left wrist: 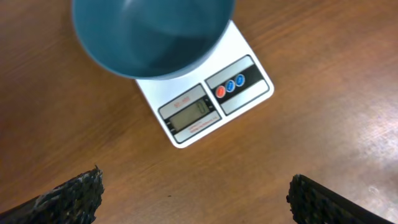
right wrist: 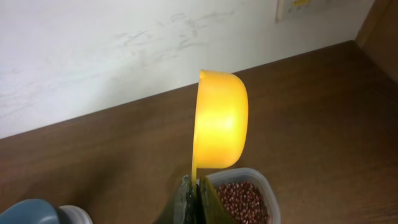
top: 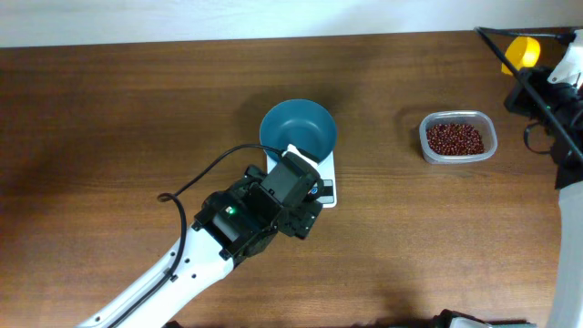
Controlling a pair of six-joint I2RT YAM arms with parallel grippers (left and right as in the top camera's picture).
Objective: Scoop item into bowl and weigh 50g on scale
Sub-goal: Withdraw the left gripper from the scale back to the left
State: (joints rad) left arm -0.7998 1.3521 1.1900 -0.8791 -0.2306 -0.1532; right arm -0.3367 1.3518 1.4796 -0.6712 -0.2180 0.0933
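The teal-blue bowl (top: 299,128) stands on the white scale (top: 326,185); in the left wrist view the bowl (left wrist: 152,34) covers the scale's far part and the scale's display (left wrist: 191,112) and buttons show. My left gripper (left wrist: 196,196) is open and empty, just in front of the scale above the wood. The red-brown beans (top: 455,138) lie in a clear plastic tub (top: 458,119). My right gripper (right wrist: 194,190) is shut on the handle of a yellow scoop (right wrist: 219,121), held up on edge near the tub (right wrist: 247,198); the scoop also shows in the overhead view (top: 524,51).
The wooden table (top: 109,118) ends at a white wall along the far side (right wrist: 124,43). A black cable (top: 196,182) loops off the left arm. The right arm's body (top: 569,137) stands at the right edge.
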